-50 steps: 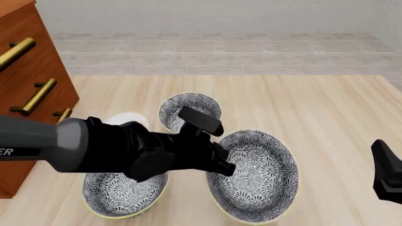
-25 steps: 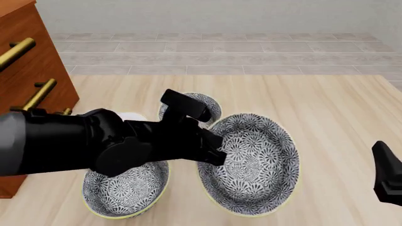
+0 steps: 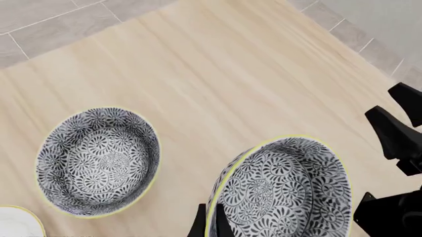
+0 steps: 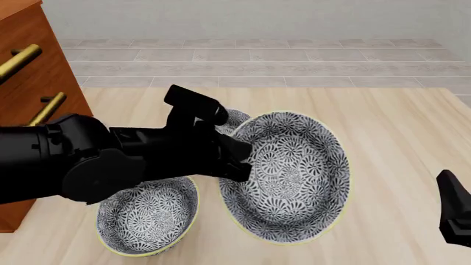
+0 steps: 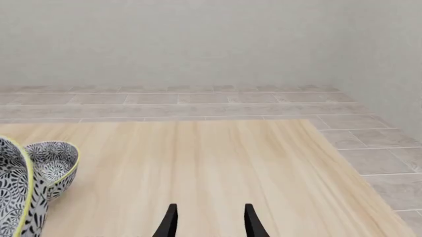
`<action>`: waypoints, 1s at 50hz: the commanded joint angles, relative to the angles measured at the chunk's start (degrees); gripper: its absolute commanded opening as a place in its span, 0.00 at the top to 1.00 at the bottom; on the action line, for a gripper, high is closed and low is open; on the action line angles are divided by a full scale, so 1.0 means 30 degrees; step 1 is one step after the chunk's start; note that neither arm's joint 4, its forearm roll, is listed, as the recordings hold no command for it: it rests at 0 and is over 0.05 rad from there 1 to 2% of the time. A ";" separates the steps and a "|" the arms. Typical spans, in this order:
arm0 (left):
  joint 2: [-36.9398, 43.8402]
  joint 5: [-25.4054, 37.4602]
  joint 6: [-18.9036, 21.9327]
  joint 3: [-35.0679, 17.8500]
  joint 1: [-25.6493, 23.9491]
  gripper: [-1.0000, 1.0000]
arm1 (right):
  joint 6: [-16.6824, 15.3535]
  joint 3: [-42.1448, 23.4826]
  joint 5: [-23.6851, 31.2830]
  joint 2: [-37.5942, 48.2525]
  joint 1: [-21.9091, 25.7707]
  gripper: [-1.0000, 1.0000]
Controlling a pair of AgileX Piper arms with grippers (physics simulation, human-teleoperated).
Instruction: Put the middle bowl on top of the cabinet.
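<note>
- Middle bowl [image 4: 294, 176] is hanging tilted above the desk [image 4: 390, 138], its rim pinched by the left hand [image 4: 237, 163].
- Cabinet [image 4: 30, 99] is standing at far left.
- Right hand [image 5: 207, 222] is idling, fingers spread, empty.

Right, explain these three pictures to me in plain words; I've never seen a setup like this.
It is a simulated robot with two black arms at a wooden table. The front view looks down over the arms. The other two pictures come from cameras mounted behind each claw.

The left claw is pinching the rim of a floral bowl, the middle bowl, and holds it tilted off the table. Two matching bowls sit on the table: a near bowl and a far bowl, with a bit of white plate beside the far one.

The reddish cabinet with brass handles stands at the left. The right claw is open and empty.
</note>
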 commanded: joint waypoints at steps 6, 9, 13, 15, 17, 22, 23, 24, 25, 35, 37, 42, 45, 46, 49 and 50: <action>-0.1723 0.0739 0.0196 -0.0022 0.0386 1.00 | -0.0082 0.0000 0.0189 -0.0142 0.0026 0.00; -0.2255 0.1056 0.0198 -0.0128 0.0548 1.00 | -0.0073 0.0000 0.0156 -0.0146 0.0006 0.00; -0.2883 0.1535 0.0160 -0.0300 0.0647 1.00 | -0.0048 0.0000 0.0151 -0.0153 -0.0013 0.00; -0.3105 0.1699 0.0145 -0.0374 0.0708 1.00 | -0.0059 0.0000 0.0140 -0.0156 -0.0022 0.00; -0.3319 0.1882 0.0123 -0.0480 0.0811 1.00 | -0.0068 0.0000 0.0131 -0.0156 -0.0025 0.00; -0.3616 0.2218 -0.0074 -0.0663 0.1105 1.00 | -0.0062 0.0000 0.0112 -0.0158 -0.0057 0.00; -0.3642 0.2300 -0.0111 -0.0701 0.1177 1.00 | -0.0072 0.0000 0.0117 -0.0158 -0.0065 0.00; -0.3742 0.2422 -0.0119 -0.0760 0.1323 1.00 | -0.0069 0.0000 0.0090 -0.0160 -0.0077 0.00; -0.3830 0.2517 -0.0060 -0.0806 0.1457 1.00 | -0.0064 0.0000 0.0075 -0.0159 -0.0082 0.00; -0.4808 0.3782 -0.0219 -0.1534 0.2063 1.00 | -0.0096 0.0000 0.0032 -0.0158 -0.0085 0.00; -0.5002 0.3904 -0.0309 -0.1627 0.2166 1.00 | -0.0100 0.0000 0.0012 -0.0159 -0.0073 0.00; -0.5261 0.4161 -0.0366 -0.1742 0.2577 1.00 | -0.0139 0.0000 -0.0029 -0.0163 -0.0061 0.00; -0.5464 0.4396 -0.0444 -0.1893 0.2789 1.00 | -0.0154 0.0000 -0.0045 -0.0162 -0.0075 0.00; -0.5533 0.4487 -0.0447 -0.1947 0.2842 1.00 | -0.0143 0.0000 -0.0047 -0.0161 -0.0066 0.00; -0.5757 0.4772 -0.0430 -0.2147 0.2968 1.00 | -0.0152 0.0000 -0.0086 -0.0162 -0.0087 0.00; -0.5776 0.4855 -0.0510 -0.2227 0.2962 1.00 | -0.0169 0.0000 -0.0096 -0.0164 -0.0086 0.00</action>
